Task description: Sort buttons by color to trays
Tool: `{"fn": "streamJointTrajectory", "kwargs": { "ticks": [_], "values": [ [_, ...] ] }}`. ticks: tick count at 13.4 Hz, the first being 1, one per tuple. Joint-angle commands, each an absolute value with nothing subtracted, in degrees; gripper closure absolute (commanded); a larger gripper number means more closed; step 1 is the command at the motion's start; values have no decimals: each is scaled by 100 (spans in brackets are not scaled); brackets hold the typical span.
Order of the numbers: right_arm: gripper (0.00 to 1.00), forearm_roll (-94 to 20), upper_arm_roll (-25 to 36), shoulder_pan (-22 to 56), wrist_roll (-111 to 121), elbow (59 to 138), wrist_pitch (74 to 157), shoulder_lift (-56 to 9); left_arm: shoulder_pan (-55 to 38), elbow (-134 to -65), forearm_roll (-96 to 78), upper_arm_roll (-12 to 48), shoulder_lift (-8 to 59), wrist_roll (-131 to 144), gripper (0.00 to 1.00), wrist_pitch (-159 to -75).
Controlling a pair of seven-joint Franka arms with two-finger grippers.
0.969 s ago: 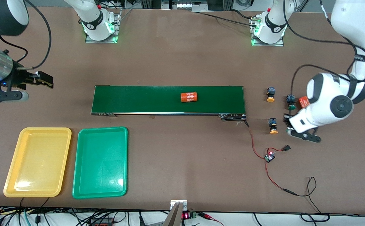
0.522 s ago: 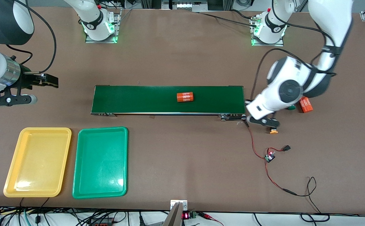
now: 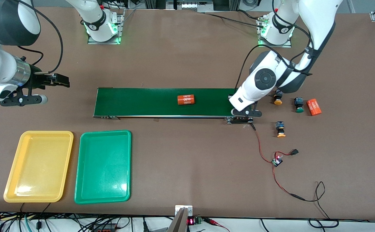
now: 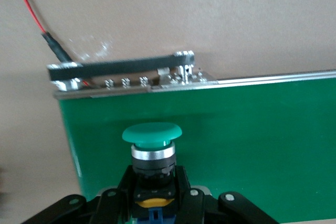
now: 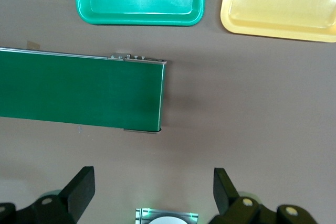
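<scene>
Since a second ago, the left claw [image 3: 246, 113] has swung from the counter's end to over the conveyor belt [image 3: 142, 102], clamped on a green button [image 4: 152, 135]. Both trays, yellow [image 3: 10, 180] and green [image 3: 84, 193], hold nothing; three buttons lie on the brown counter [image 3: 187, 167]. The right claw [image 3: 58, 81] drifts, fingers wide, off the belt's other end.

Conveyor belt [image 3: 172, 102]: mid-table, one cylinder [image 3: 186, 99] lying on it. Two trays [image 3: 68, 166]: side by side, nearer the front camera than the belt, toward the right arm's end. Three buttons [image 3: 278, 97] and a second cylinder [image 3: 314, 107]: on the table off the belt's left-arm end. Fourth button [image 4: 152, 148]: over that belt end.
</scene>
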State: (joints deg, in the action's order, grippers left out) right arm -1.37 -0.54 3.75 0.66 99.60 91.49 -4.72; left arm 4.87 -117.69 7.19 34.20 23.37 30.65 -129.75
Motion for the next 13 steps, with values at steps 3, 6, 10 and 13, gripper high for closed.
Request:
{"fn": "streamJointTrajectory", "kwargs": {
  "ticks": [3, 6, 10, 13],
  "values": [
    [0, -422, -88, 465, -316, 12177, 10394, 964, 457, -12059, 633, 3498, 2329, 3217, 83, -13465],
    [0, -431, -141, 912, -735, 12779, 10933, 1266, 501, -11998, 633, 3498, 2294, 3199, 0, -13378],
    [0, -422, -141, 1747, -1738, 12876, 11398, 1099, 571, -11298, 642, 3454, 2066, 3138, 0, -12276],
    [0, -413, -141, 2144, -2135, 12885, 11723, 888, 563, -10294, 721, 3122, 2074, 3076, 0, -10350]
  ]
}}
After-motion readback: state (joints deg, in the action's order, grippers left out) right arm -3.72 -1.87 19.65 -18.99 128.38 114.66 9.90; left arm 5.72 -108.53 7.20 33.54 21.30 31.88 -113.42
